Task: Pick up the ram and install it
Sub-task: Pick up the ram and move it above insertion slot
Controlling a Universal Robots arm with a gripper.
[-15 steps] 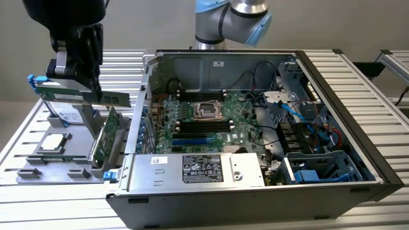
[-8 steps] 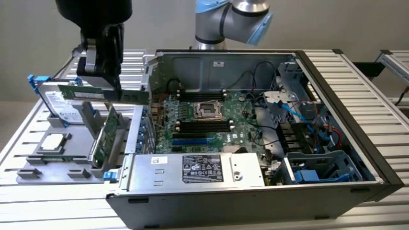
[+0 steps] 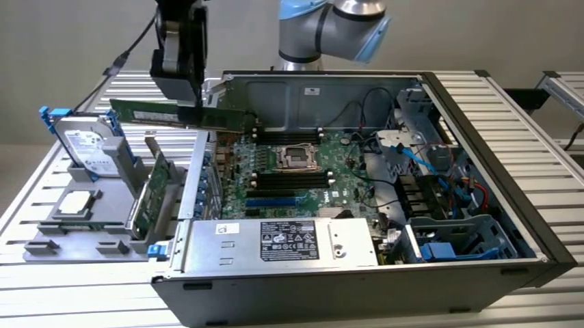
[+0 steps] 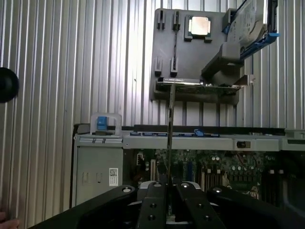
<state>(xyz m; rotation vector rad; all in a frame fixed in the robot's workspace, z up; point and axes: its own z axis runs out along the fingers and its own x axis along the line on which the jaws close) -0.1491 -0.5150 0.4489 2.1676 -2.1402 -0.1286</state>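
Black two-finger gripper (image 3: 193,115) is clamped on the long thin green ram stick (image 3: 141,111). Stick hangs level in air over the open black computer case (image 3: 497,143) wall, exterior view's left. Edge-down hold probably suits the green motherboard (image 3: 273,183) slots.

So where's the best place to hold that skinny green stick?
By its two flat faces, coming from above, I'd say, the way the gripper is shut on the ram now. The ram is thin and held level with a long edge down, so pinching the faces fits and leaves the lower edge free.
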